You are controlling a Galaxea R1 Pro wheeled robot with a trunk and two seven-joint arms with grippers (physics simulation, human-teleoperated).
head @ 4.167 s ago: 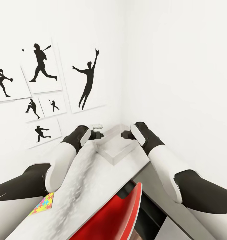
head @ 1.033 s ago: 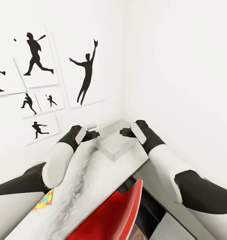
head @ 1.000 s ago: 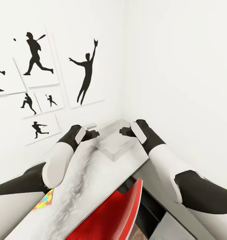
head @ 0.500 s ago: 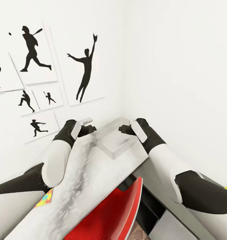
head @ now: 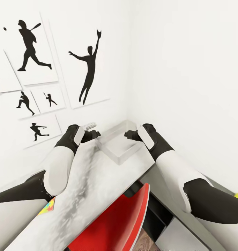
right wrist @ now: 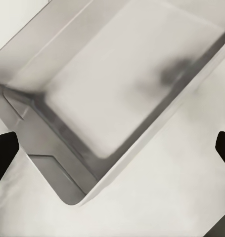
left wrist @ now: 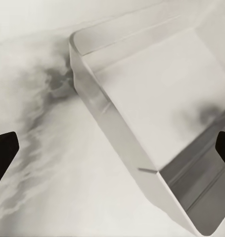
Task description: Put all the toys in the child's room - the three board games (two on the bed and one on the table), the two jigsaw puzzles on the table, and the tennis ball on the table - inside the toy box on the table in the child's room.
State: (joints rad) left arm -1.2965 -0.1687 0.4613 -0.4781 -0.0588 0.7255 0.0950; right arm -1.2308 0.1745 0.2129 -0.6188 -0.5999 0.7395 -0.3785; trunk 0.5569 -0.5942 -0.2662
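The pale desk ran from the lower left toward the room's corner at centre frame, where the empty grey toy box sat. The left claw and right claw hovered on either side of it, both spread wide. A jigsaw puzzle peeked out at lower left.

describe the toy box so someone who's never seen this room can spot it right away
Find the corner where the wall of black baseball silhouette pictures meets the bare white wall; the pale grey table runs into it. At the table's far end, between the left hand and the right hand, sits the toy box. It is a shallow light grey tray, rimmed, with sloping sides.
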